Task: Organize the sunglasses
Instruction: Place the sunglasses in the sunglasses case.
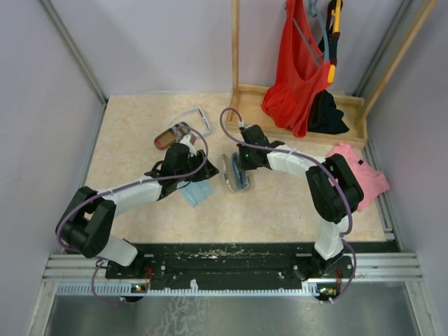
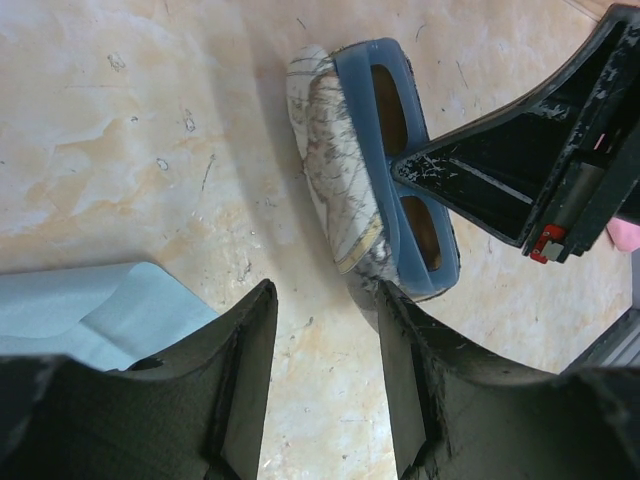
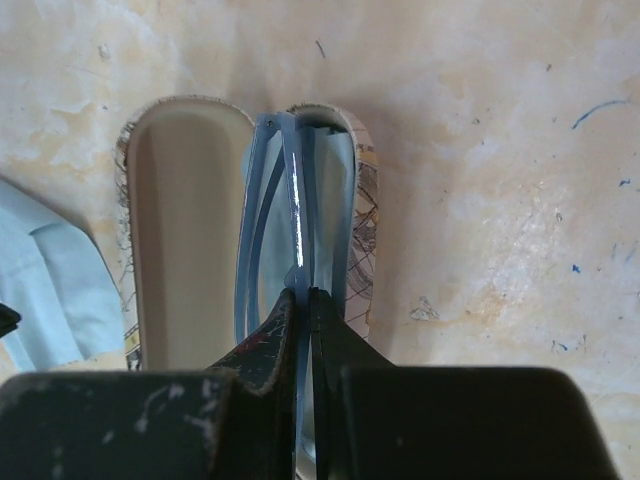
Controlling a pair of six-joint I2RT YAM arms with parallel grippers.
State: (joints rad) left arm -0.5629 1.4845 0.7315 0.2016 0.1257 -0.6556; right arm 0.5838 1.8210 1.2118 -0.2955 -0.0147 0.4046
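sunglasses (image 3: 272, 200) gripped by right hand (image 3: 305, 300) sit half in open case (image 3: 185, 220); left hand (image 2: 320, 310) parted, empty; eleven o'clock white pair (image 1: 199, 112) uncased.

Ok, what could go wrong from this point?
The right end effector pinches the blue sunglasses on a thin edge, so they may twist or slip. They stand on edge in the open case, so they may not seat flat. The left end effector is open and off the case, which could slide.

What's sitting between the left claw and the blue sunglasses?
Only bare table and the patterned case holding the sunglasses, per the left wrist view.
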